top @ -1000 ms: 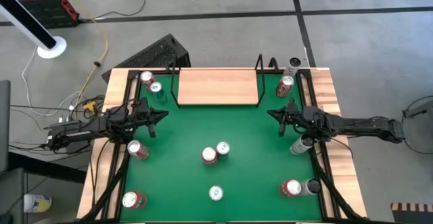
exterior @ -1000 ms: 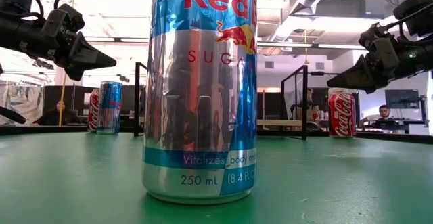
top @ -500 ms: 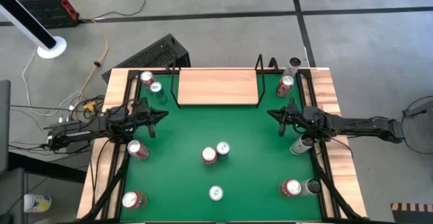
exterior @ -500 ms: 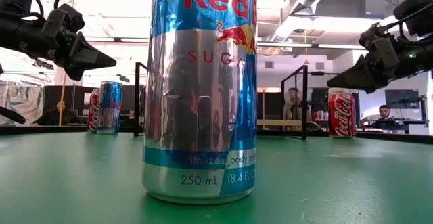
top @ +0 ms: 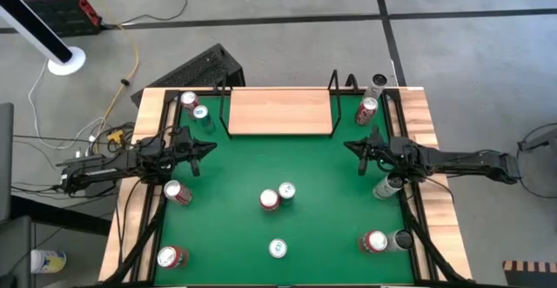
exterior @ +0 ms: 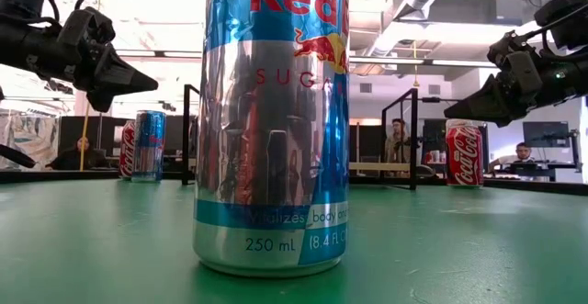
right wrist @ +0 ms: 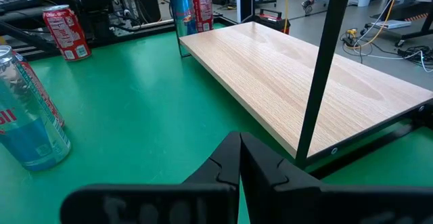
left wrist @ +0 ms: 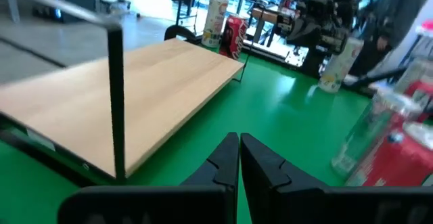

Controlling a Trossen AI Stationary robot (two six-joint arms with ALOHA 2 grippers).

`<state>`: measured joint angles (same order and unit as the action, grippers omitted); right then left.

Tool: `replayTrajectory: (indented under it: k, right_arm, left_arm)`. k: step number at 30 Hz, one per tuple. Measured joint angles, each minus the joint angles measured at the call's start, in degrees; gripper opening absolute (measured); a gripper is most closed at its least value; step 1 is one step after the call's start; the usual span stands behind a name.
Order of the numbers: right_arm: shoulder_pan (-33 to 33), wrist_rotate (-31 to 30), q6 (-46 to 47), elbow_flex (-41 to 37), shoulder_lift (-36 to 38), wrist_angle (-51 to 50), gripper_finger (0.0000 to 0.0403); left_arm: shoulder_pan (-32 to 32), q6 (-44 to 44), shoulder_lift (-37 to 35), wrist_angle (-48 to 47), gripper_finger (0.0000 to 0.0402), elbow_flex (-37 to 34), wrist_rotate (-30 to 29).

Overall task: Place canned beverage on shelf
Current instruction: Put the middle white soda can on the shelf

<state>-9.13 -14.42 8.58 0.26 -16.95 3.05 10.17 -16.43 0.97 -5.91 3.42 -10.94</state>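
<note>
The shelf [top: 280,111], a light-wood board with black wire ends, stands on the green table at the far middle. Several cans stand upright on the table. A red one [top: 269,200] and a silver-blue one [top: 286,190] stand together at the centre. A tall silver-blue can [exterior: 273,120] near the front edge fills the low view. My left gripper [top: 212,147] hovers shut at the table's left, pointing level toward the middle. My right gripper [top: 348,145] hovers shut at the right, facing it. Both are empty and clear of the cans and the shelf [left wrist: 135,95] [right wrist: 298,75].
Two cans [top: 195,106] stand at the far left by the shelf's end and a red can [top: 367,109] stands at the far right. More cans stand near the left edge [top: 177,192], the near left corner [top: 171,257], the right edge [top: 386,186] and the near right [top: 375,241].
</note>
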Motion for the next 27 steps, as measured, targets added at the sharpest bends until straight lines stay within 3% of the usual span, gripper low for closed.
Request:
replayTrajectory:
  k: [6, 10, 15, 21, 27]
  right_arm:
    - [0.01, -0.02, -0.01, 0.01, 0.00, 0.00, 0.0032]
    - [0.01, 0.00, 0.00, 0.00, -0.02, 0.01, 0.0032]
    - [-0.01, -0.53, -0.25, 0.00, -0.02, 3.19, 0.0032]
    - [-0.26, 0.96, -3.02, 3.61, -0.18, 7.93, 0.0032]
    - [-1.09, 0.55, -4.07, 17.23, -5.56, 3.83, 0.0032]
  left_arm:
    - [-0.02, -28.95, -0.04, 7.49, 0.0000, -0.18, -0.97]
    - [-0.02, -35.04, 0.00, 7.61, 0.0000, -0.17, -2.70]
    - [-0.02, -42.55, 0.18, 8.49, 0.0000, -0.15, -9.86]
    - [0.00, -36.64, 0.60, 14.97, 0.0000, -0.09, -16.44]
    - [0.00, -17.43, 4.29, 28.59, 0.0000, 0.87, -9.09]
